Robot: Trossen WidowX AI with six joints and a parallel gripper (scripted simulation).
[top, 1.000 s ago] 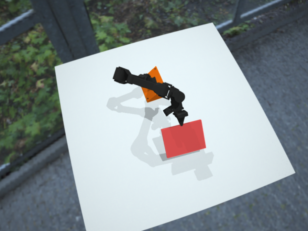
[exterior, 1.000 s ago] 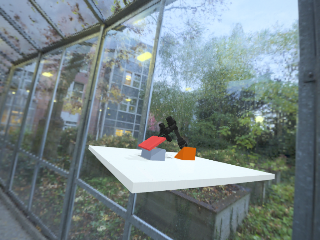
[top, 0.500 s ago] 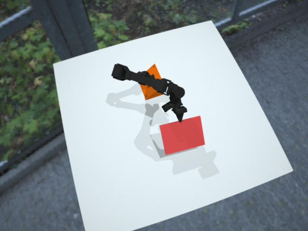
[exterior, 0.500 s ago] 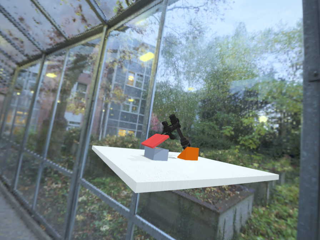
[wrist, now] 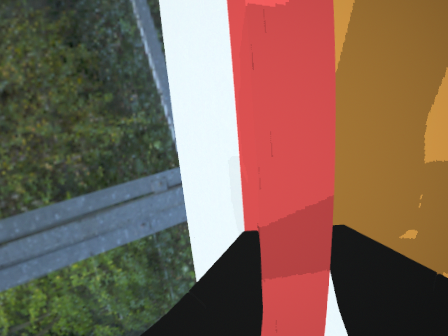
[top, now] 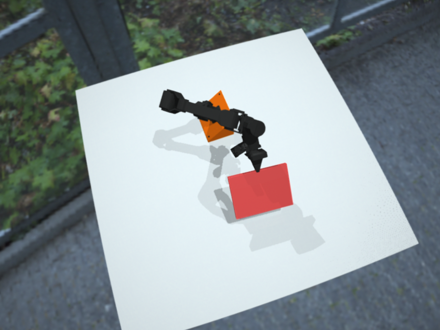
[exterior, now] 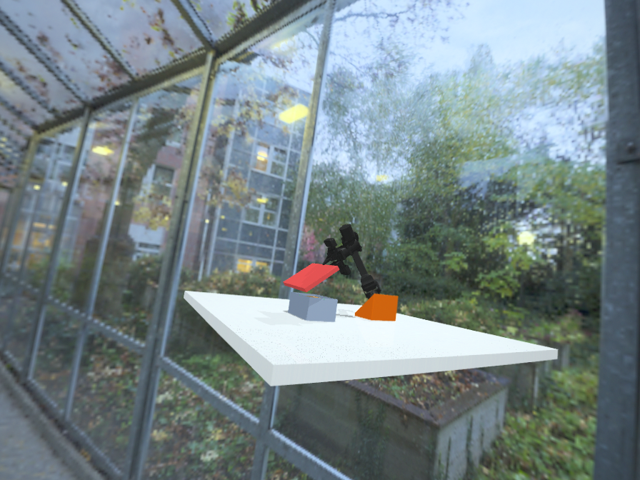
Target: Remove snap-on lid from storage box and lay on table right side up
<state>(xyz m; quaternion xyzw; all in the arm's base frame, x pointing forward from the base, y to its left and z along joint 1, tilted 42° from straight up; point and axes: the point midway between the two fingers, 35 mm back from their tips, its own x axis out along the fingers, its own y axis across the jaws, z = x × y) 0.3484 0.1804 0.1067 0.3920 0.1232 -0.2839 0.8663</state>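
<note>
The red lid (top: 268, 191) (exterior: 311, 276) (wrist: 295, 125) is off the storage box and held in the air above it. It is steeply tilted, its gripped edge high and its far edge low. The blue-grey storage box (exterior: 323, 310) stands upright on the table below, its top open, with a small gap to the lid; in the top view the lid hides nearly all of it. My gripper (top: 258, 171) (exterior: 325, 263) (wrist: 293, 243) is shut on the lid, near the middle of the edge facing the arm base, one finger on each side.
An orange wedge-shaped block (top: 221, 101) (exterior: 385, 308) stands at the arm's base, beside the box. The white table (top: 159, 248) (exterior: 387, 341) (wrist: 200, 100) carries them, with its edges in view. A brown-orange surface fills the right of the wrist view; I cannot tell what it belongs to.
</note>
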